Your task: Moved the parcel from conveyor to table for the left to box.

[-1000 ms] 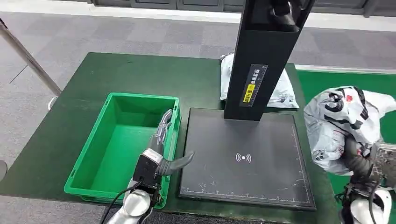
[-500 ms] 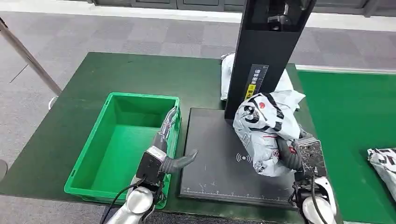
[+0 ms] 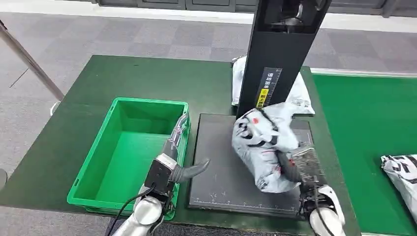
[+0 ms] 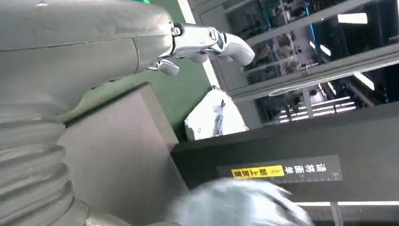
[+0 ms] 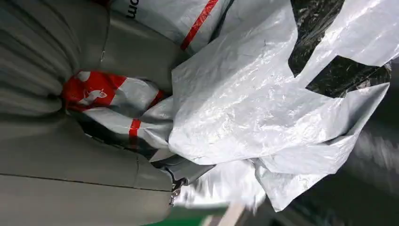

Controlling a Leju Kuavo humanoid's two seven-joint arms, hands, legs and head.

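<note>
The right hand (image 3: 301, 166) grips a crumpled grey-white parcel (image 3: 263, 147) with black and red markings over the black pad (image 3: 221, 182); the left hand (image 3: 173, 157) is released, holding nothing.

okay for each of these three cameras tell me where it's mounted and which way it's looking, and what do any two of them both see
Head view: high on the body, looking forward and down at the green table; left hand and right hand enter from below.
Left wrist view: behind the left hand, facing across the black platform to the black post.
Right wrist view: behind the right hand, close on the parcel it holds.
Shared: head and right wrist both show the parcel.
</note>
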